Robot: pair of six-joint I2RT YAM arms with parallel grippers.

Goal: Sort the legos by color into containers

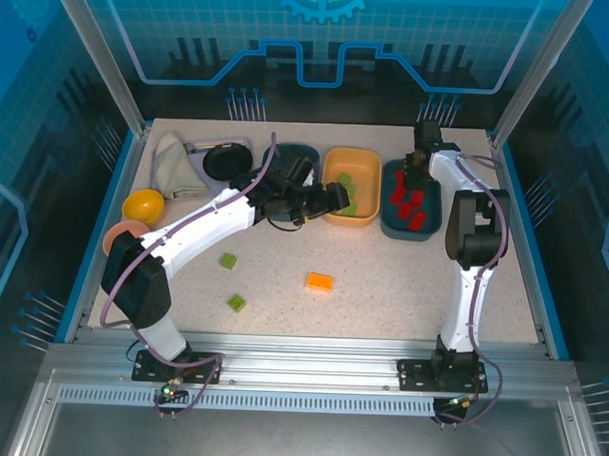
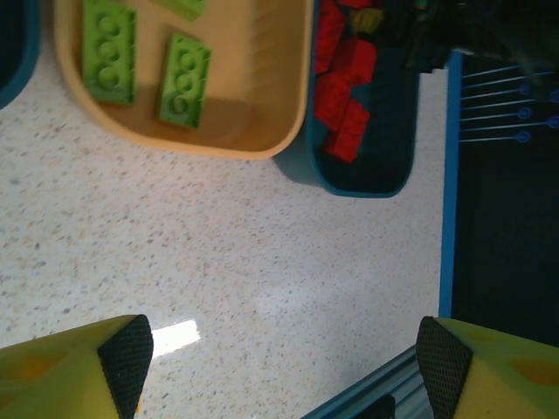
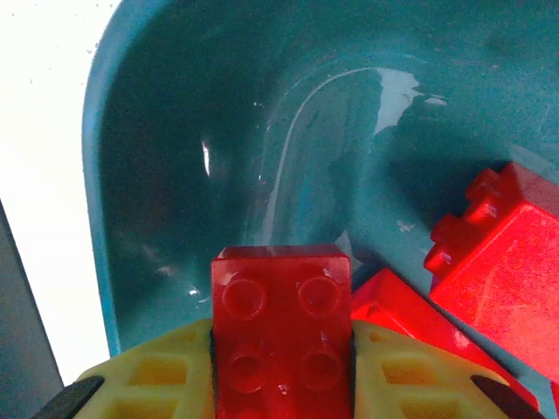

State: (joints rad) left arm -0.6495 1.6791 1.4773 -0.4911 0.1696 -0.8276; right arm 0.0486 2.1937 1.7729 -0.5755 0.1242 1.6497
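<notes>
Speckled table (image 1: pixel 383 281); three trays along its far side. Right dark teal tray (image 1: pixel 387 219): heap of red bricks (image 1: pixel 410 204); right gripper (image 3: pixel 281 384) down inside it, jaws clamped on a square red brick (image 3: pixel 281 305). Orange-tan tray (image 1: pixel 357 221): light green bricks (image 2: pixel 109 48). Left dark teal tray (image 1: pixel 292 148): contents hidden by the arm. Left gripper (image 2: pixel 284 367) beside the orange-tan tray, jaws apart, holding nothing. Loose on the table: orange brick (image 1: pixel 320 281); farther green brick (image 1: pixel 228 260); nearer green brick (image 1: pixel 238 303).
</notes>
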